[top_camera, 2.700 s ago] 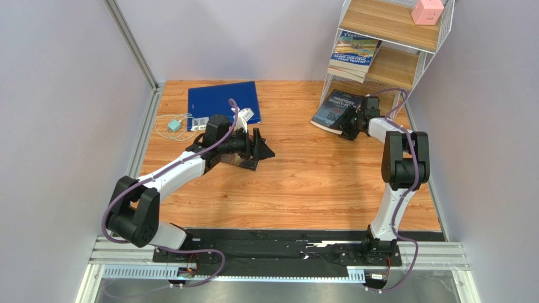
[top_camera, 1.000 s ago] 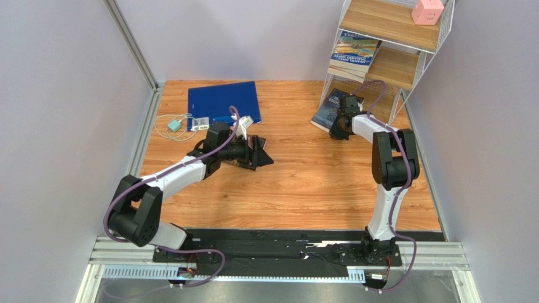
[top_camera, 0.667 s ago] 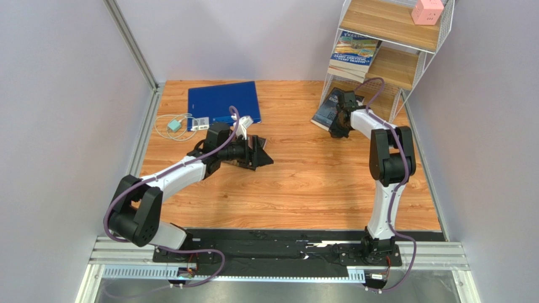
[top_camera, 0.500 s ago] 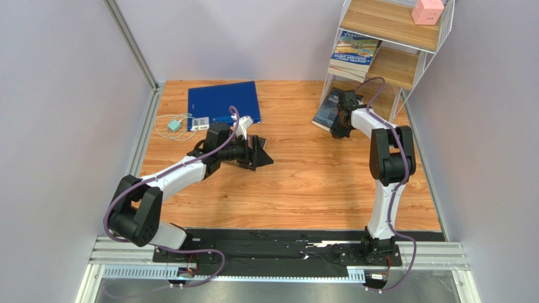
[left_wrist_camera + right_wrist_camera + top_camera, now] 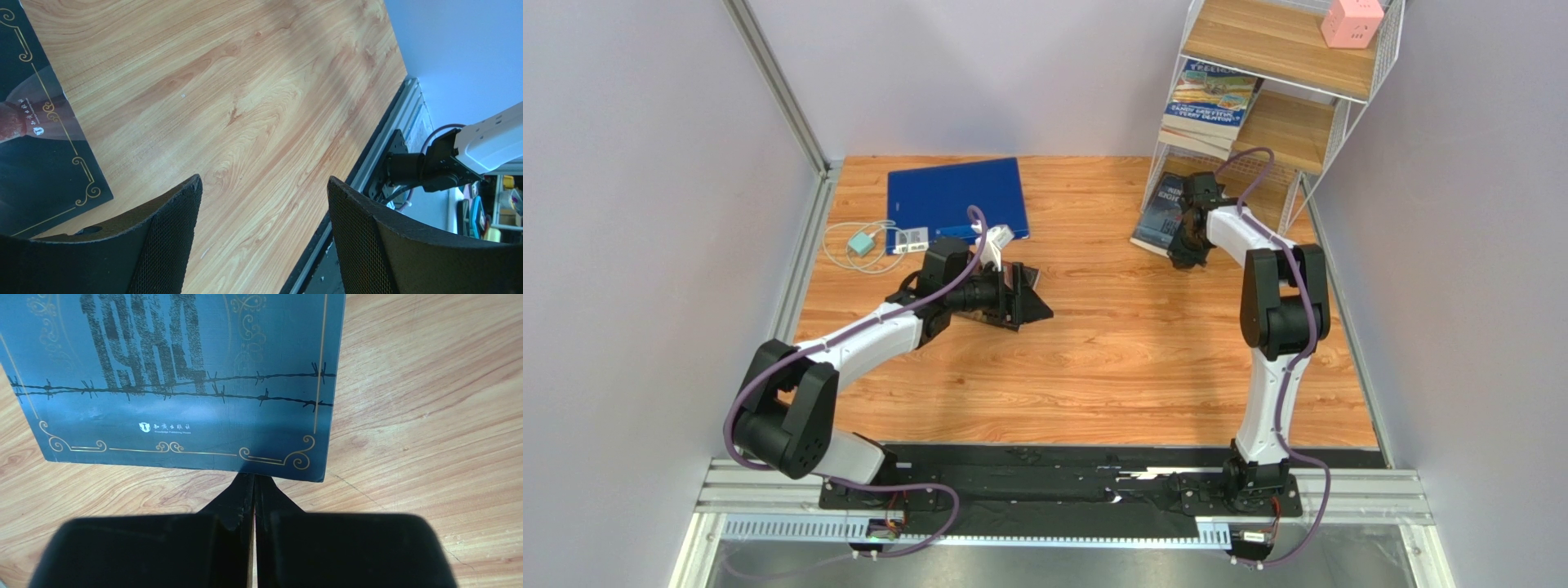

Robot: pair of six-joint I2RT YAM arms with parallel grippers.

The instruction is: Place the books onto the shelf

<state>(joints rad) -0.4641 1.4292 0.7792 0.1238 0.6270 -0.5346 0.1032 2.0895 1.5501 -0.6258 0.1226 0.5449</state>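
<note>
Right wrist view, right hand (image 5: 253,478) closed — seemingly touching navy book (image 5: 178,380), left hand (image 5: 264,187) open.

Overhead view of the wooden table (image 5: 1100,355). The left gripper (image 5: 1033,298), fingers spread, lies at centre left, just below the blue binder (image 5: 952,196). The right gripper (image 5: 1183,245) meets a navy book (image 5: 1158,208) at the foot of the shelf (image 5: 1259,43), upper right. Its middle board carries stacked books (image 5: 1208,104), and its top board a pink cube (image 5: 1351,22).

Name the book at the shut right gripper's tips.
The navy "1984" book, beside the shelf; the right gripper meets its bottom edge. The dark gold-scrolled book lies by the left gripper.
</note>
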